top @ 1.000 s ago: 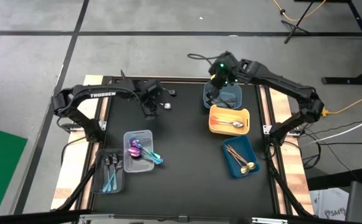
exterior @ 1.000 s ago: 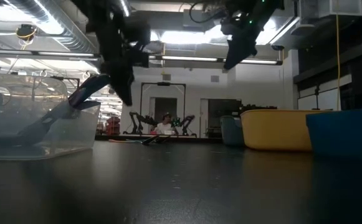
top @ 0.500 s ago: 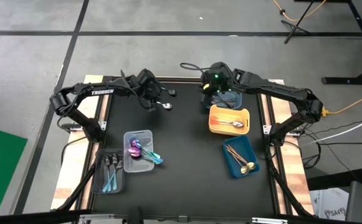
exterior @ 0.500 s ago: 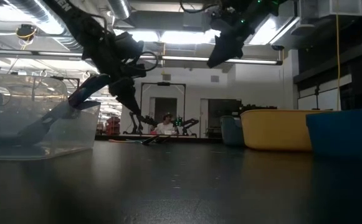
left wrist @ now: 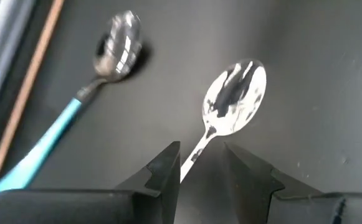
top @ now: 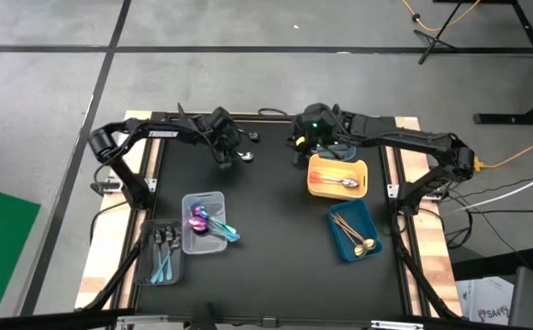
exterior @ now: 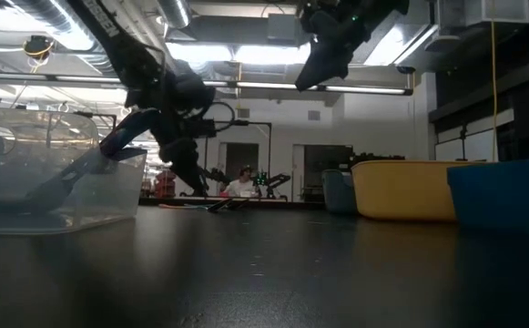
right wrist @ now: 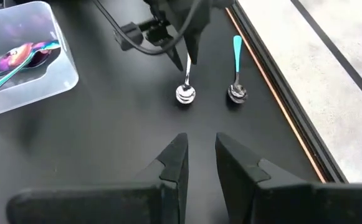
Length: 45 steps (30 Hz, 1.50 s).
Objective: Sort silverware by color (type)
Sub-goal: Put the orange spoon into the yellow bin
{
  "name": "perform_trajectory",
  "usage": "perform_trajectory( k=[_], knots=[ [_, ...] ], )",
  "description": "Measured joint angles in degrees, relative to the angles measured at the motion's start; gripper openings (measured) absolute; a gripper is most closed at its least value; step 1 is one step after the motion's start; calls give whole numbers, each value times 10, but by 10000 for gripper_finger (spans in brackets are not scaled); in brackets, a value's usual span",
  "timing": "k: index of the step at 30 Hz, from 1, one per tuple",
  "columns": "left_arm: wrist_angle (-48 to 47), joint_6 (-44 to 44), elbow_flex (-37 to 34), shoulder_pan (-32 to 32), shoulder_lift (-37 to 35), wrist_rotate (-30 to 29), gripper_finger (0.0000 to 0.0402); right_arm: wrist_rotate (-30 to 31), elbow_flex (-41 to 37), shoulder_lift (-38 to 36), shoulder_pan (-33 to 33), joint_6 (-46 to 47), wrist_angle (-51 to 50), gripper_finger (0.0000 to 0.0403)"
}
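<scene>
A silver spoon lies on the black table near its far edge, beside a spoon with a blue handle. My left gripper is open and low over the silver spoon, slanting down, with a finger on either side of the handle. The right wrist view shows it at that spoon's handle. My right gripper is open and holds nothing. It hangs well above the table, to the right of both spoons. My left gripper has the silver spoon's handle between its open fingers, toward the bowl end, and comes at it slanting from above. The handle runs close to one finger; whether it touches I cannot tell. The spoon lies flat on the table.
A clear tray holding purple and teal spoons and a second, dark tray of forks with blue handles stand near left. A yellow tray, a blue tray and a grey-blue tray stand along the right.
My left gripper has come down toward the silver spoon and tipped steeper, its fingers staying apart. My right gripper has swung toward the table's left, away from the grey-blue tray, still high above the table. Both spoons have stayed in place.
</scene>
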Motion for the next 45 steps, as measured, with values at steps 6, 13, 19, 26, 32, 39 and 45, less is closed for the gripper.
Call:
perform_trajectory(
  k=[6,13,19,26,32,39,45],
  knots=[
    [-2,7,0,0,28,-10,114,0,0,0,1,0,-1,72],
    [-1,35,0,0,30,-16,114,0,0,0,1,-4,-1,72],
    [2,36,0,0,45,-21,114,0,0,0,1,-4,-1,72],
    [17,9,2,2,81,-26,114,0,0,1,1,-4,-2,72],
    [16,-67,2,1,80,-34,113,0,0,1,1,-4,-3,72],
    [14,-81,1,-14,81,-39,62,5,0,1,1,-5,-45,72],
    [12,-84,1,-34,81,-47,8,23,0,-2,1,-21,-91,72]
  ],
)
